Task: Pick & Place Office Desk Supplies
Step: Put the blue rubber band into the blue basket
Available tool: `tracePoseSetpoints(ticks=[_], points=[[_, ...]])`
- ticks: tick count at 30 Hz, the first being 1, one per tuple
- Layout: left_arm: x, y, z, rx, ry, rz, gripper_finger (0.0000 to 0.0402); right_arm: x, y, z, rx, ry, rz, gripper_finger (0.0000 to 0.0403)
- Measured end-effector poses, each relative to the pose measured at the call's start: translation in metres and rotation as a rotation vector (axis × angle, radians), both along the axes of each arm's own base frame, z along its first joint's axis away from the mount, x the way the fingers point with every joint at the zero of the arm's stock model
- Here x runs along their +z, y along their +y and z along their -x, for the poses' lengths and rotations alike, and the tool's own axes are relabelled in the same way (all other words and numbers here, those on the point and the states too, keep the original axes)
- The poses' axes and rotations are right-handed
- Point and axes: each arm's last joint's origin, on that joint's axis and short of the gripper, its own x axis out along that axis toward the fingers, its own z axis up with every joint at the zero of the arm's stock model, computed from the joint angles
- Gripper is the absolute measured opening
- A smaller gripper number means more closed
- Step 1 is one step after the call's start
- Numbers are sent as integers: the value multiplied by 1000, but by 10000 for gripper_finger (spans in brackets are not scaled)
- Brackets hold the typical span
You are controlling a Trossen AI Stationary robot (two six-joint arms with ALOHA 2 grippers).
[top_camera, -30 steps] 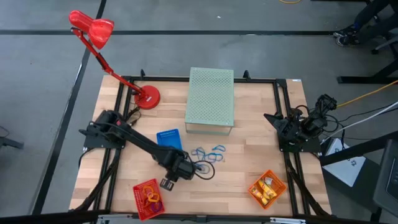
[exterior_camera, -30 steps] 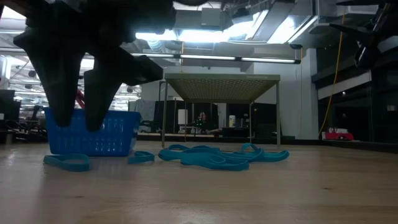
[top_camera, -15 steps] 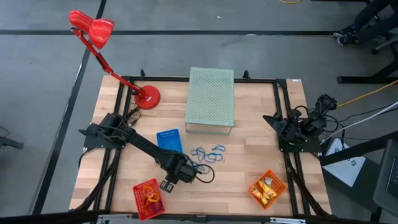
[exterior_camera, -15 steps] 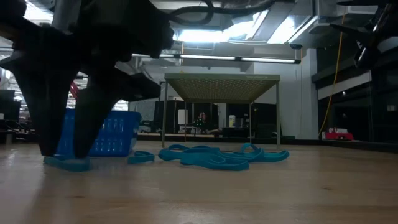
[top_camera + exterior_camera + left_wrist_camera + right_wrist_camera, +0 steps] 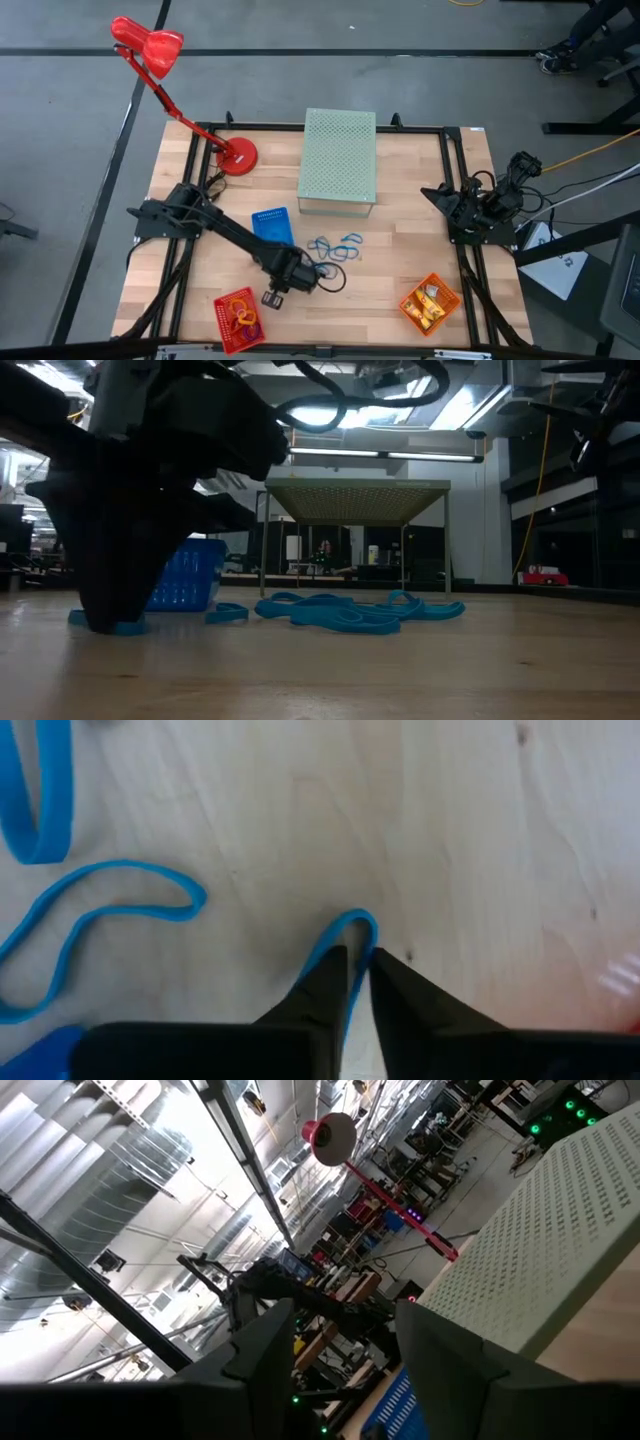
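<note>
Rubber of this kind, a thin blue loop (image 5: 345,935) lying flat on the pale wooden table (image 5: 400,260), will probably be light, limp and stretchy. It would sag and swing once lifted, and may cling to a pad or slip out of a shallow pinch. The best hold looks to be across one strand at the bend of the loop, both pads squeezing the strand flat, since nothing stiff offers itself.

That is about where the left gripper (image 5: 352,970) sits now. In the left wrist view its two dark fingers (image 5: 322,982) stand nearly closed, only a narrow slit between them, with the curved end of the loop caught in that slit and its bend poking out just past the tips. The tips press down at the table surface. From the low view the same gripper (image 5: 110,615) stands on a blue band (image 5: 105,625) in front of a small blue mesh basket (image 5: 185,575).

Other blue loops lie close by: a long wavy one (image 5: 100,920) just beside the held one, and a tangled cluster (image 5: 335,247) near the table's middle, in front of the large pale green perforated box (image 5: 338,155). A small red mesh basket (image 5: 238,318) with loops inside sits near the left gripper, at the front edge.

The right gripper (image 5: 437,192) waits well apart at the table's right side, raised, its fingers spread moderately apart and empty.
</note>
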Motion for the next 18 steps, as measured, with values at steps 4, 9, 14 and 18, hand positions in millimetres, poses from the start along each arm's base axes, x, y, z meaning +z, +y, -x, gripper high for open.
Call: tracePoseSetpoints(ticks=[4,9,14,18], points=[[0,0,0,31,0,-8,7,0,0,0,-2,0,-1,178],[5,6,-4,90,31,75,3,0,0,0,-3,1,-1,178],[37,21,-21,135,-67,256,2,0,0,0,-3,4,5,178],[78,38,-40,145,-222,467,2,0,0,0,-3,4,4,178]])
